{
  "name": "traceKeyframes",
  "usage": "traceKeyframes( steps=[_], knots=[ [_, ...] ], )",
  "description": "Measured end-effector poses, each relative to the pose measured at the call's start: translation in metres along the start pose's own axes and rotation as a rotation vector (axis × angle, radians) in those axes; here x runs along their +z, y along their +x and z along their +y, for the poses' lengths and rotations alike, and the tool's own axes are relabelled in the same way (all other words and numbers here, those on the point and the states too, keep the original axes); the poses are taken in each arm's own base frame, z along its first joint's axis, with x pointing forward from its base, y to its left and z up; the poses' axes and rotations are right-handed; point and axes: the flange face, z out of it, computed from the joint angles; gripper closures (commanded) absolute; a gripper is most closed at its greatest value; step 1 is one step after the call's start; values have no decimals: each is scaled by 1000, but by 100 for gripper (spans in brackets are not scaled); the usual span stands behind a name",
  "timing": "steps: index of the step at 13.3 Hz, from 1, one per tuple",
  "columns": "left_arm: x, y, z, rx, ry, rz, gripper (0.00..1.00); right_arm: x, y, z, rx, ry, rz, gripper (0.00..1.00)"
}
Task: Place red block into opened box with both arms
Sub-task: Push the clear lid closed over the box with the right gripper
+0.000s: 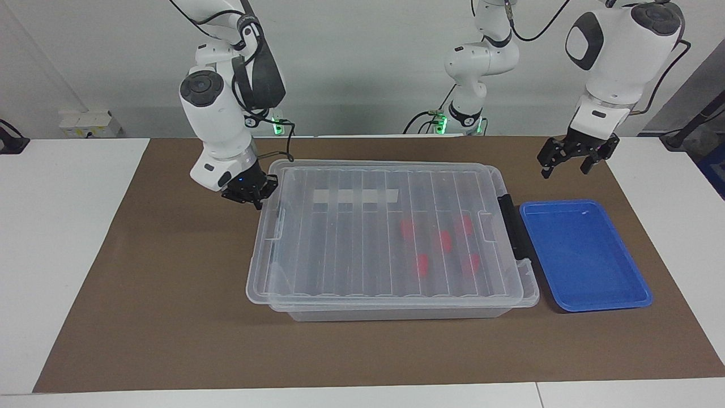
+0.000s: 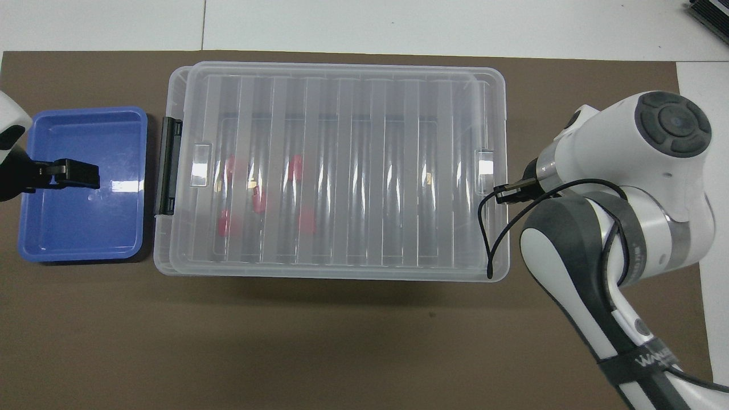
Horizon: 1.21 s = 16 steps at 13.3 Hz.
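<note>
Late stage: red blocks inside the box, lid nearly seated.
Right end effector, pressed together, at the lid's end; left end effector, spread, waits over the desk beside the box.

We see blue tray flat on brown mat, toward left arm's end. Mat covers white table. Wall socket sits by wall.
</note>
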Motion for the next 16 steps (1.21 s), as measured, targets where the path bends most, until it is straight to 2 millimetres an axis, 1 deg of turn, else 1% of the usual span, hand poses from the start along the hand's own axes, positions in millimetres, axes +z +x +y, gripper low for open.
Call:
traceKeyframes(
  steps=[4,9,16],
  knots=[
    [0,0,0,0,0,1,0,0,0,-8,-11,2,-1,100],
    [-1,0,-3,-6,1,3,0,0,0,-10,-14,3,-1,100],
    [-2,0,-1,-3,0,4,0,0,0,-11,-14,5,-1,100]
  ],
)
